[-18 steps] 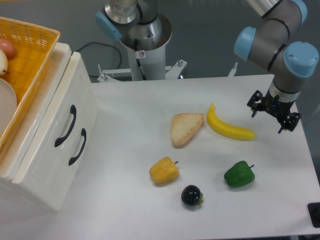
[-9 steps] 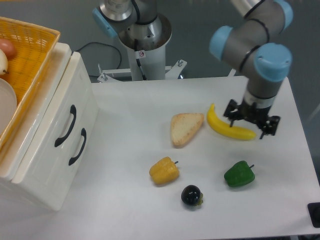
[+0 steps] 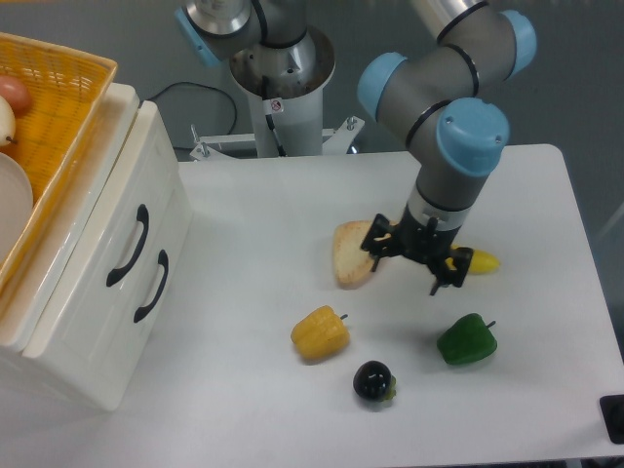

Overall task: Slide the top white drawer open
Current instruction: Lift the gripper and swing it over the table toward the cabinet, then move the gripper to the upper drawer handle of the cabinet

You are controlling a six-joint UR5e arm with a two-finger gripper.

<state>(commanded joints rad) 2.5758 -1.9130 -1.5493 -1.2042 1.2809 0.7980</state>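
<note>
Black berry [image 3: 373,381]: the dark fruit nearest the table's front edge, below my gripper's line; I keep clear of it.
Green pepper [image 3: 467,339]: front right, off my route.
Yellow pepper [image 3: 320,331]: lies between gripper and cabinet, a little toward the front; I would pass behind it or above it.
Gripper [image 3: 409,263]: hanging mid-table over the gap between bread and banana, fingers spread wide and holding nothing.
Bread [image 3: 351,253]: just left of the gripper, so I judge I should lift before travelling left.
Banana [image 3: 472,260]: mostly hidden behind the wrist, only its right tip shows.
Top drawer [image 3: 117,210]: at the left of the table, well apart from the gripper, shut flush, its front tilted toward the camera; the basket [image 3: 58,107] sits on the cabinet above it.
Top handle [image 3: 128,245]: the upper of the 2 black curves; I would set the fingers across its middle, close firmly, then pull straight out along the drawer's run.
Lower handle [image 3: 152,285]: just beside it; I must not grab this 1 by mistake.
</note>
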